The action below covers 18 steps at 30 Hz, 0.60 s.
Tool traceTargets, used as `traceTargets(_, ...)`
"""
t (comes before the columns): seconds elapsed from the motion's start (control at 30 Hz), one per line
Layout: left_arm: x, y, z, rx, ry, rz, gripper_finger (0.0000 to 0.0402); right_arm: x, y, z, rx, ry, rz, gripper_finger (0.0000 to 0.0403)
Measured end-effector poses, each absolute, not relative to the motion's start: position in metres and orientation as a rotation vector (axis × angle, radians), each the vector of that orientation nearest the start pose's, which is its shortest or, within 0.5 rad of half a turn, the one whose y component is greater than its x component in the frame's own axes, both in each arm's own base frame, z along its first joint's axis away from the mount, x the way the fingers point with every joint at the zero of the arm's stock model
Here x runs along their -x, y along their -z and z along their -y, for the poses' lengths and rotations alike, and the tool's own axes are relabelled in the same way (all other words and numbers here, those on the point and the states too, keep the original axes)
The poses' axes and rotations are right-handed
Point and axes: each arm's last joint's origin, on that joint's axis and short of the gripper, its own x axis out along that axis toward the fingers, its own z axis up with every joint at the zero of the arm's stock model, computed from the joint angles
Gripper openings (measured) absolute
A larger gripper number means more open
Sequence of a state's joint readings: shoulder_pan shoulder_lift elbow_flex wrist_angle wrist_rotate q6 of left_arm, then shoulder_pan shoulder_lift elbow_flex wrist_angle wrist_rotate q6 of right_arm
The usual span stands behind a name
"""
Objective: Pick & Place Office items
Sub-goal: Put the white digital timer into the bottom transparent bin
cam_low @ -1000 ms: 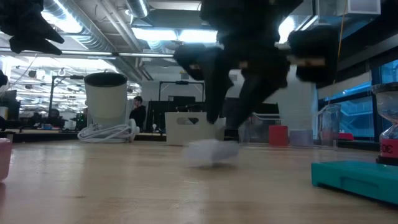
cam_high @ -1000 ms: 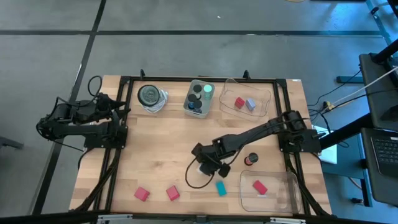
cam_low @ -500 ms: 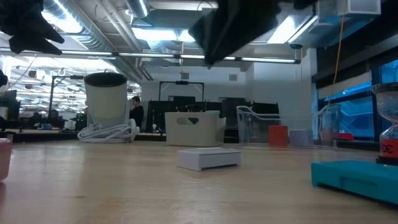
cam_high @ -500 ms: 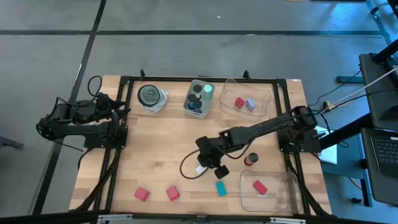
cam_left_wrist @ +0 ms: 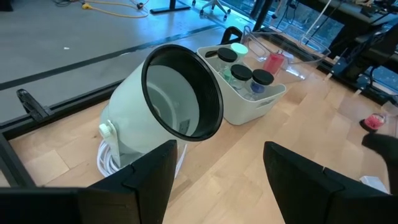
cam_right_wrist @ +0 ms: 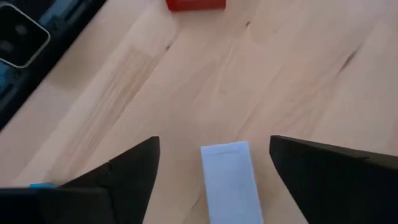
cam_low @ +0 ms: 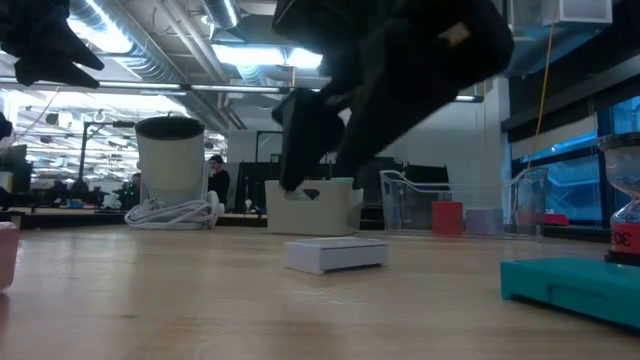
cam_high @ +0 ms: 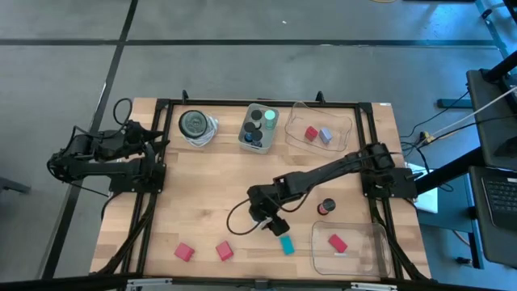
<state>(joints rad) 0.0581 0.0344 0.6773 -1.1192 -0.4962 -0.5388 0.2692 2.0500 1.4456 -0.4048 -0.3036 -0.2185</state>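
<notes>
A flat white block [cam_right_wrist: 231,180] lies on the wood between the open fingers of my right gripper [cam_right_wrist: 214,142]. In the low view the block [cam_low: 335,253] rests flat and the gripper [cam_low: 318,170] hangs just above it, touching nothing. Near the front edge lie a teal block [cam_high: 286,244] and two red blocks [cam_high: 184,252] [cam_high: 224,251]. A small red cylinder [cam_high: 325,208] stands right of the arm. My left gripper [cam_left_wrist: 217,180] waits open at the table's left edge, facing a tall pale cylinder with a black rim.
A clear tray [cam_high: 363,257] at the near right holds a red block [cam_high: 337,242]. A far tray [cam_high: 343,121] holds a red and a lavender block. A white bin [cam_high: 245,137] with dark and green cylinders stands at the back, next to the tall pale cylinder.
My right gripper was down at the white block, rose clear of it, then came back down over it with its wrist rolled. The white block stays flat on the table in about the same spot.
</notes>
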Motion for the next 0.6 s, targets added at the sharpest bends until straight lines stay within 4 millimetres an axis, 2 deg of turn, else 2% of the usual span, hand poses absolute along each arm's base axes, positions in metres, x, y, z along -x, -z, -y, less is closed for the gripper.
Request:
traceTargets(0.17,0.002,-0.265,-0.014,0.41,-0.656,-0.311,0.0237,-0.414,-0.154,-0.123,0.176,-0.633,-0.973,0.0306)
traceTargets(0.43,0.002,-0.265,-0.014,0.41,-0.656,-0.31,0.0237,-0.416,-0.149,-0.115,0.197,-0.557,-0.999,0.0283)
traceTargets(0.6,0.002,-0.265,-0.014,0.41,-0.656,-0.311,0.0237,-0.418,-0.127,-0.115,0.144,-0.549,-1.071,0.0282)
